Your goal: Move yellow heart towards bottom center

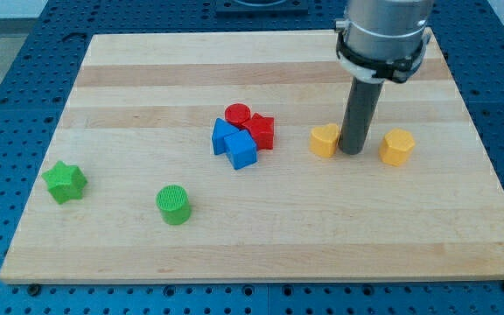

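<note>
Standing upright, my tip (pixel 353 151) touching yellow heart (pixel 325 140) right side.

Pale striped wooden desk (pixel 147 79) on a blue pegboard (pixel 24 52). Green star (pixel 65 182) and cylinder (pixel 174 205); two blue blocks (pixel 235 143); red cylinder (pixel 237 115), possibly red star (pixel 262 131); two yellow blocks (pixel 325 140).

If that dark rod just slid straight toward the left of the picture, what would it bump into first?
Almost at once my tip would meet the yellow heart, which sits right beside it on the view's left, though whether they already touch is unclear.
</note>
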`<control>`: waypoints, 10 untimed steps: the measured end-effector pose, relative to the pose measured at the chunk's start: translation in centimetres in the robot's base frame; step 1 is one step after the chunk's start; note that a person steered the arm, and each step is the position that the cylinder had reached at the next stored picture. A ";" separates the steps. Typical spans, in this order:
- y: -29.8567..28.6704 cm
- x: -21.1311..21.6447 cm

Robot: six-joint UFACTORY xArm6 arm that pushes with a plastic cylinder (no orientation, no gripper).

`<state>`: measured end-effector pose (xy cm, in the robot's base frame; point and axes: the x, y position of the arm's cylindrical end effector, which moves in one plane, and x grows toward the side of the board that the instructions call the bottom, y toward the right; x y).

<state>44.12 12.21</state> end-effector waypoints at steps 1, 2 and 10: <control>0.4 -2.9; -4.1 -2.6; -1.8 6.1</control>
<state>50.25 10.38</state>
